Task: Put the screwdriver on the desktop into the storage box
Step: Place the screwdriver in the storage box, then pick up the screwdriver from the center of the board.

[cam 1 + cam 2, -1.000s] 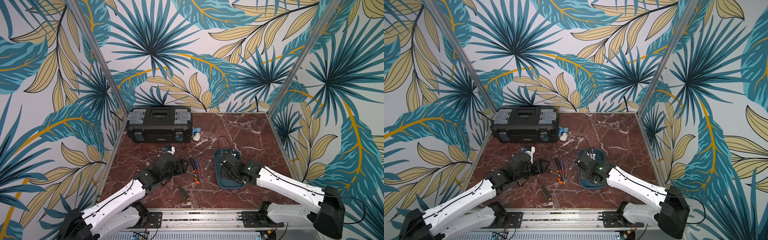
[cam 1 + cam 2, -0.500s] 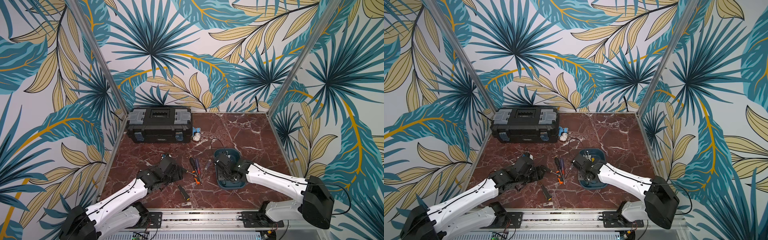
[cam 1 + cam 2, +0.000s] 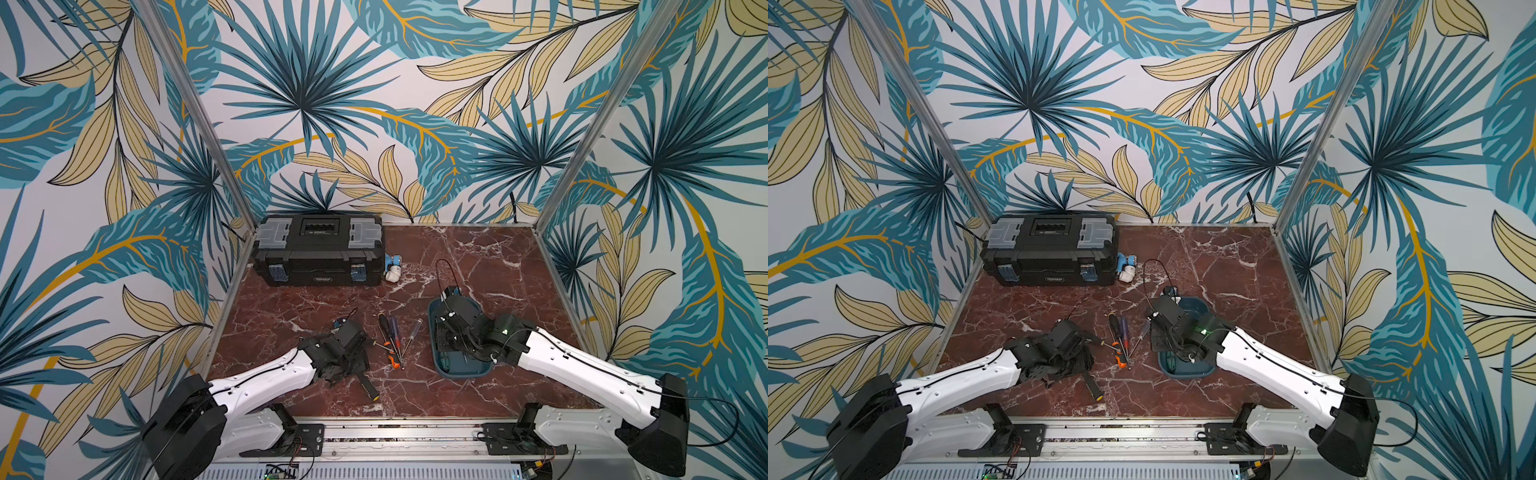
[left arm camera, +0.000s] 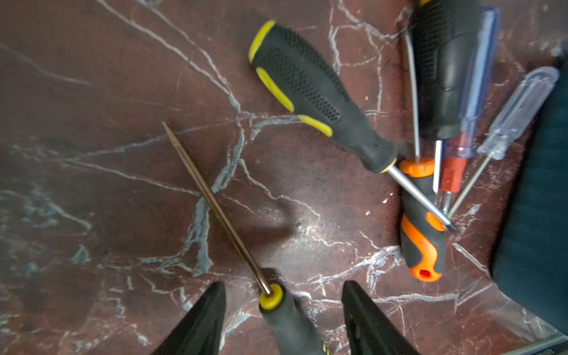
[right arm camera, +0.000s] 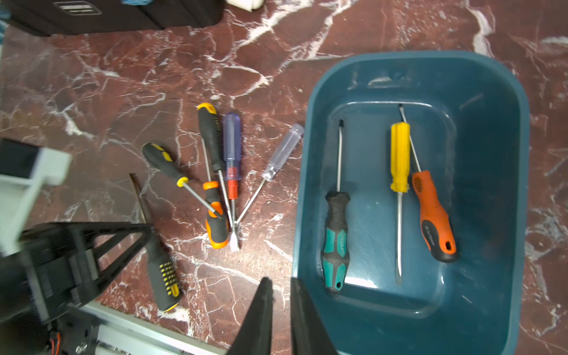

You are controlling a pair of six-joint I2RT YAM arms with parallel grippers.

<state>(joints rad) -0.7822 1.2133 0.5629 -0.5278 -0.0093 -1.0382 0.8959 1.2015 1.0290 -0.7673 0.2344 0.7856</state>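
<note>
Top view: left claw (image 3: 358,371) and right claw (image 3: 444,349) flank loose screwdrivers (image 3: 392,340), with the toolbox (image 3: 318,257) well beyond.
Left wrist: jaws spread astride the screwdriver (image 4: 285,319) handle; its shaft and other loose screwdrivers ahead.
Right wrist: jaws nearly together and empty, above the storage box (image 5: 415,61) rim.

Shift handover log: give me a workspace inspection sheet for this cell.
Surface: red-brown veined marble desktop, no spills.
Job's things: teal plastic storage box holds three screwdrivers; five screwdrivers clustered beside it; one long black-yellow-handled screwdriver apart.
Clutter: black toolbox with grey lid compartments; small white-and-blue items.
Grippers: left gripper open, fingers astride that screwdriver's handle; right gripper nearly shut, empty.
Cables: black cable loops above right wrist.
Surroundings: leaf-print walls, aluminium frame.
</note>
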